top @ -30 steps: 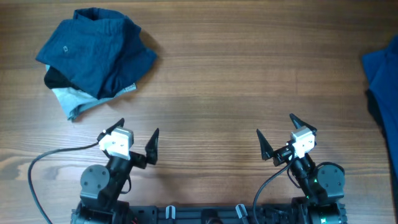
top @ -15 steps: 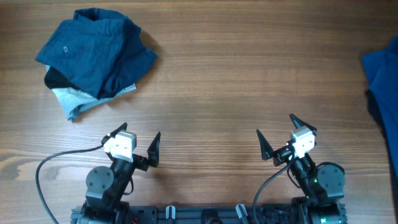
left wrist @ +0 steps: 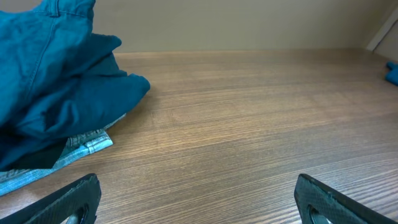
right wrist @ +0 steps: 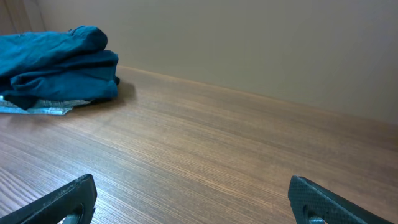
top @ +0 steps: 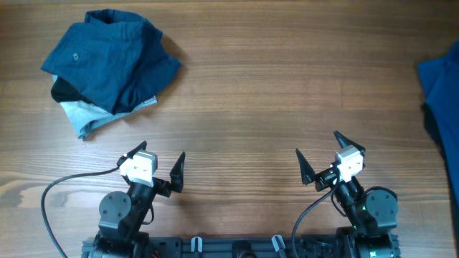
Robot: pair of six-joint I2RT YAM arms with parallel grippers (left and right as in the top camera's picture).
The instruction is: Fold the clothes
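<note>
A pile of folded dark blue clothes [top: 111, 61] lies at the table's far left, with a light blue-grey garment [top: 82, 118] under it. The pile also shows in the left wrist view [left wrist: 56, 93] and the right wrist view [right wrist: 59, 62]. More blue cloth [top: 441, 93] lies at the right edge, partly out of view. My left gripper [top: 159, 156] is open and empty near the front edge, well short of the pile. My right gripper [top: 318, 154] is open and empty at the front right.
A black cable [top: 68, 179] loops from the left arm's base over the wooden table [top: 244, 93]. A plain wall [right wrist: 249, 43] stands behind the table's far edge.
The left arm has drawn back slightly toward the front edge and its cable loop has shifted. The right arm and the clothes have not moved.
</note>
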